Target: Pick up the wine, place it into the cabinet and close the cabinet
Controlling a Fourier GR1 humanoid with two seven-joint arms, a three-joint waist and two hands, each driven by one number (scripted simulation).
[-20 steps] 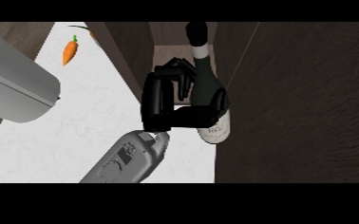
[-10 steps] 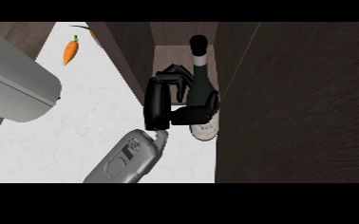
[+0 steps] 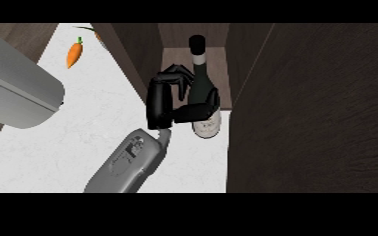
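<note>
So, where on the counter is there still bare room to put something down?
The white counter is bare left of the grey forearm, below the carrot. A smaller bare patch lies under the wine bottle, beside the dark cabinet door. The cabinet opening is crowded by the bottle and the hand.

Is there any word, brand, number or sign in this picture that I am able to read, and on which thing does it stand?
Nothing here can be read.
Wine bottle: a pale label low on its body carries faint grey marks, too blurred to read.
Left forearm: a small dark marking, no letters to make out.
Carrot, cabinet, left hand: no text.
</note>
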